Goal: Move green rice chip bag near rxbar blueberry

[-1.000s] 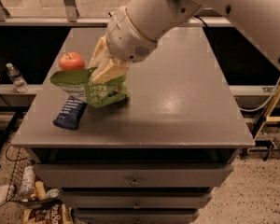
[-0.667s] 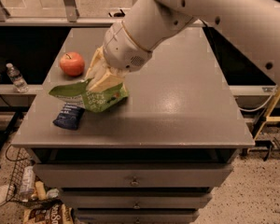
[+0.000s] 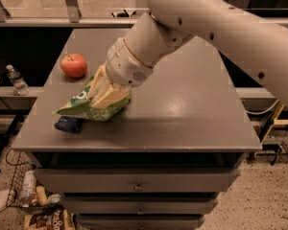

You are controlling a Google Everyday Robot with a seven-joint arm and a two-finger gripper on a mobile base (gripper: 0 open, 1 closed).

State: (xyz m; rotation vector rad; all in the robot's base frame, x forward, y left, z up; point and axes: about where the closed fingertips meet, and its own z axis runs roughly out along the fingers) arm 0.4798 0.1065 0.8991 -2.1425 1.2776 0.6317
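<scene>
Green rice chip bag [image 3: 84, 107], lying at the front-left of the table [image 3: 197, 114] with its left corner spread over the rxbar blueberry [image 3: 68, 124]. The gripper [image 3: 104, 98] comes down on the bag's right half from the upper right, and its pale fingers [image 3: 110, 94] are parting on the crinkled film, releasing the bag. The bag already sits right beside the bar, so the step in hand appears to be the set-down. It is best done by letting the bag settle until its underside rests flat on the tabletop. The fingers can then part fully without dragging the film, and the wrist can lift straight up so that the light bag is not flicked aside or off the nearby front edge. The bar should not be nudged as this is done. The apple [image 3: 74, 65] stands apart toward the back-left and does not interfere. Most of the bar is hidden under the bag, with only a dark end showing, so it cannot be told whether the two touch or the bag merely overhangs. The fingers and wrist cover the bag's right portion, and only a fragment of its white lettering can be read. The arm [image 3: 216, 28] is cut off at the top and right edges.
</scene>
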